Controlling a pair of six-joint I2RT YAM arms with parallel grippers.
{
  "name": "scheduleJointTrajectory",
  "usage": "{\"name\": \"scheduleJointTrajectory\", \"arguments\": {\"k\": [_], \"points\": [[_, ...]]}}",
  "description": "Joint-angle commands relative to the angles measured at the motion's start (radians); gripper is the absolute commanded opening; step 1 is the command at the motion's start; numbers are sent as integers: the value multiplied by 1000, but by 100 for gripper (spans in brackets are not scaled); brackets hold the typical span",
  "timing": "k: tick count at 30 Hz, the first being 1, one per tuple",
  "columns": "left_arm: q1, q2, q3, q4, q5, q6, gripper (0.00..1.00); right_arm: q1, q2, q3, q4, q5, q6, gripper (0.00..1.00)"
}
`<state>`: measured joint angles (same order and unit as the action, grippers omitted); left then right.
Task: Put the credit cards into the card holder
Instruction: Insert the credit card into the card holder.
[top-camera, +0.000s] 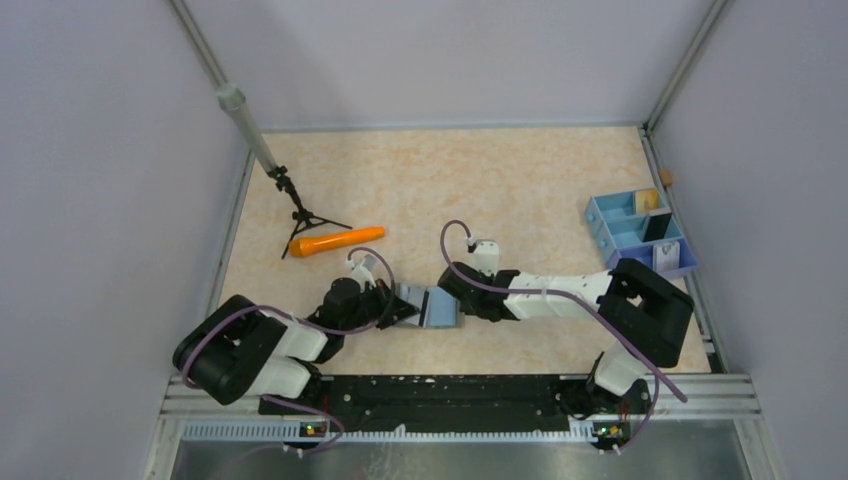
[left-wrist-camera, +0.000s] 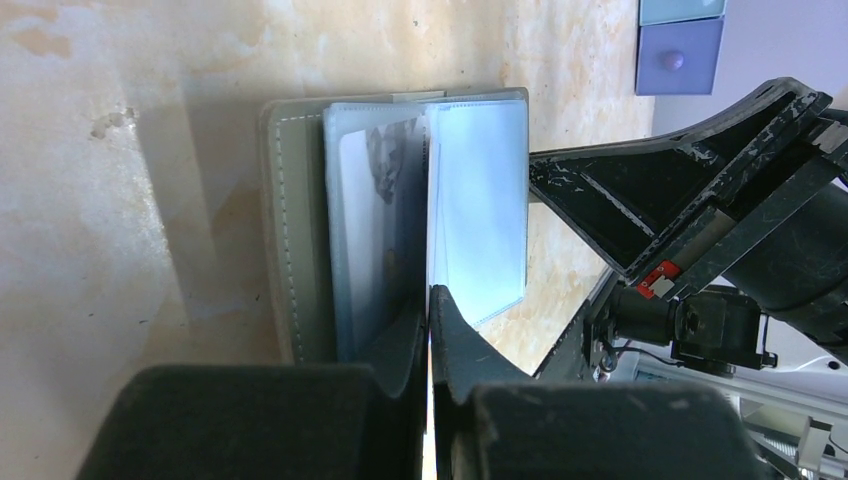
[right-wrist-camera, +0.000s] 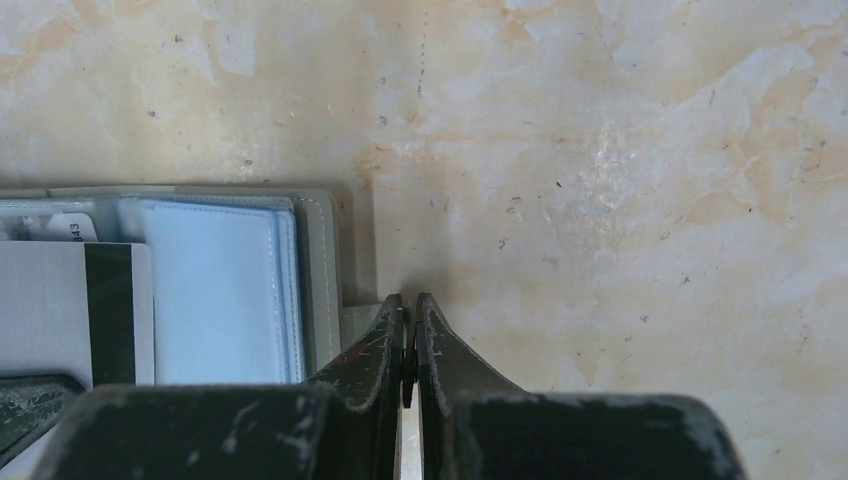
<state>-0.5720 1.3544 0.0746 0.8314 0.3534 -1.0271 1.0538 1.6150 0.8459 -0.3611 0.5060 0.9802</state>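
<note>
The grey card holder (top-camera: 432, 306) lies open on the table between my two grippers, its light blue sleeves up. My left gripper (top-camera: 398, 308) is shut, pinching a white card with a black stripe over the card holder (left-wrist-camera: 290, 240). A card with a grey picture (left-wrist-camera: 375, 200) sits in the sleeve beside it. My right gripper (top-camera: 453, 292) is shut, and its tips (right-wrist-camera: 410, 300) are at the holder's right edge (right-wrist-camera: 322, 270) by a small grey tab.
A blue and lilac compartment tray (top-camera: 640, 235) at the right edge holds an upright black card (top-camera: 658, 228) and a white card (top-camera: 666, 257). An orange carrot-shaped stick (top-camera: 337, 240) and a small black tripod (top-camera: 300, 215) with a grey pole stand at the left.
</note>
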Motion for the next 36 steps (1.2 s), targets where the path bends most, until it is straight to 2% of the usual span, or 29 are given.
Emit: {"name": "scheduleJointTrajectory", "arguments": {"k": [1, 17, 29, 36], "points": [[-5, 41, -7, 98, 23, -2, 0, 6, 49, 2, -17, -12, 0, 0], [-33, 167, -24, 267, -40, -53, 0, 6, 48, 4, -11, -21, 1, 0], [-77, 330, -36, 468, -78, -93, 0, 6, 49, 5, -16, -20, 0, 0], [-84, 326, -68, 494, -163, -90, 0, 6, 45, 7, -26, -14, 5, 0]]}}
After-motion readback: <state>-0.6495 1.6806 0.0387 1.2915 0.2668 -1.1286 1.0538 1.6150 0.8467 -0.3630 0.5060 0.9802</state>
